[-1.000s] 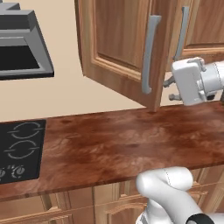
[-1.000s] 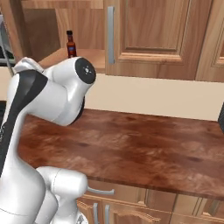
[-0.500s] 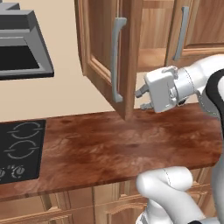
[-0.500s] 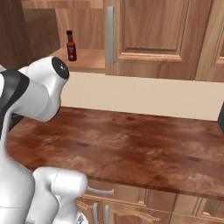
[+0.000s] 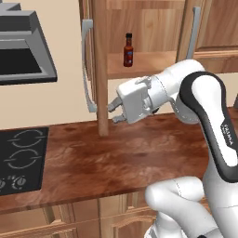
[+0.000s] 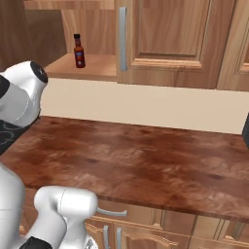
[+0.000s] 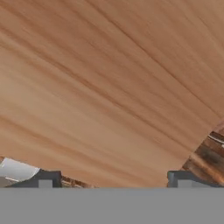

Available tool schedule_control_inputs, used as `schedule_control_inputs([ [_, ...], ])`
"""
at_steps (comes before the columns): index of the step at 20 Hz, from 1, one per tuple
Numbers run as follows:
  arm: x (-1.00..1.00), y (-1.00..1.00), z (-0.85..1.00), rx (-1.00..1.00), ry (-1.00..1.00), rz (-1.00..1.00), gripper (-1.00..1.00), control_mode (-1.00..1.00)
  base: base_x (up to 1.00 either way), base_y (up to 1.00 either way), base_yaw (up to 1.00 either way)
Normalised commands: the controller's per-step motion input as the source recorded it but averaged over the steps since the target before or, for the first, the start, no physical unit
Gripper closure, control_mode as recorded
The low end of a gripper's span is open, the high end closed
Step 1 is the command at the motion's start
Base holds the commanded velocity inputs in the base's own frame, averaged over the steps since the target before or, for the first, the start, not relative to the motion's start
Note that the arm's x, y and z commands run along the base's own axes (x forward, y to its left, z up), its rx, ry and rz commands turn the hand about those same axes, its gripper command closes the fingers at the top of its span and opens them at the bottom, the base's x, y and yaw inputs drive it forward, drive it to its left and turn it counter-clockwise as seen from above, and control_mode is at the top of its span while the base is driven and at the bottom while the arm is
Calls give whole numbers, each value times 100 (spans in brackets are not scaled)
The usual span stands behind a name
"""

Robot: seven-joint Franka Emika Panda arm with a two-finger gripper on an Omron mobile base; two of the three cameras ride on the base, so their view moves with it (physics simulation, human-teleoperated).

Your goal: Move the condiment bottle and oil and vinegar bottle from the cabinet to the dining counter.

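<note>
The end effector (image 5: 113,113) sits near the middle of the left base view, its two dark fingers spread apart and holding nothing, their tips just beside the edge of the swung-open cabinet door (image 5: 99,69). In the hand view the two fingertips (image 7: 43,178) rise far apart at the bottom, with the door's plain wood panel (image 7: 109,87) close in front of them. The door stands edge-on in the left base view, its long grey bar handle (image 5: 86,69) on the side toward the left of the frame.

Behind it, the cabinet (image 5: 148,65) is open in the upper centre. The condiment bottle (image 5: 128,50), reddish-brown with a dark cap, stands upright on the inner shelf, above and a little right of the end effector and well apart from it. In the right base view the same bottle (image 6: 78,51) is at the upper left, beside a closed door with a grey handle (image 6: 122,39).

Below lies the reddish-brown tabletop (image 5: 116,158), with a black stovetop (image 5: 21,158) at the left edge and a grey range hood (image 5: 23,51) above it.
</note>
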Motion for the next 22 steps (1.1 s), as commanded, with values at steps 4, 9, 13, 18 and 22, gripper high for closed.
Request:
schedule_control_inputs([
  [4,-20,29,0,-9,-16,1,-100,-100,0,0,0],
  [9,-5,-6,-7,-7,-11,0,-100,-100,0,0,0],
  [13,-22,-65,-9,-1,-24,-6,-100,-100,0,0,0],
  [18,-18,-87,-8,0,-29,-17,-100,-100,0,0,0],
  [22,-1,-90,0,0,-22,-22,-100,-100,0,0,0],
])
